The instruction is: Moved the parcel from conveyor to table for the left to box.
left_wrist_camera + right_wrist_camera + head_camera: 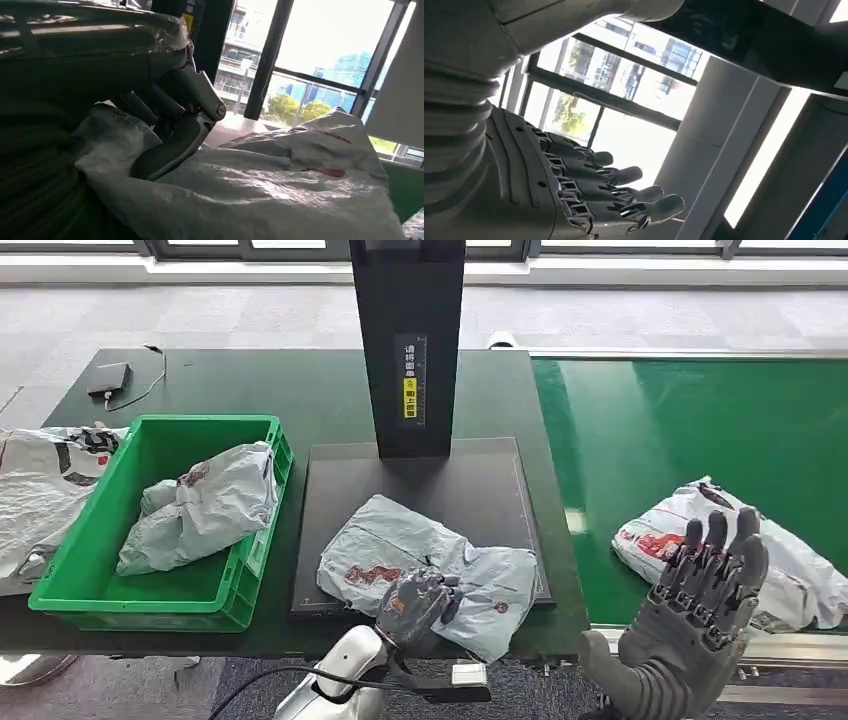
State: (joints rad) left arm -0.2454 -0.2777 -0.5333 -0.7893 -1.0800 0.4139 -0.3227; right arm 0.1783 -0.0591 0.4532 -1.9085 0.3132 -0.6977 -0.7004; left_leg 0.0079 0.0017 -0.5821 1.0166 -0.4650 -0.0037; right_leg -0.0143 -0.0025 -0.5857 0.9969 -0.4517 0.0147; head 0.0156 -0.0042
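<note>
- A grey parcel (425, 570) lies on the black scale plate (480, 485) at about 6 o'clock of the dark table (290, 390), its near corner overhanging the table's front edge; it is judged to have been set there so that the left arm can reach it.
- The left hand (415, 605) is closed on the parcel's near edge, fingers curled into the crumpled film; the left wrist view shows the thumb (165, 150) pressed into the plastic.
- The green crate (165, 525) stands at 9 o'clock of the plate, beside it, with one parcel already inside; it is the likely destination.
- The right hand (700, 615) is held upright near the conveyor (700, 430), fingers spread and straight, nothing in it, clear of the left arm's work.
- Another parcel (730, 550) waits on the belt at 3 o'clock.
</note>
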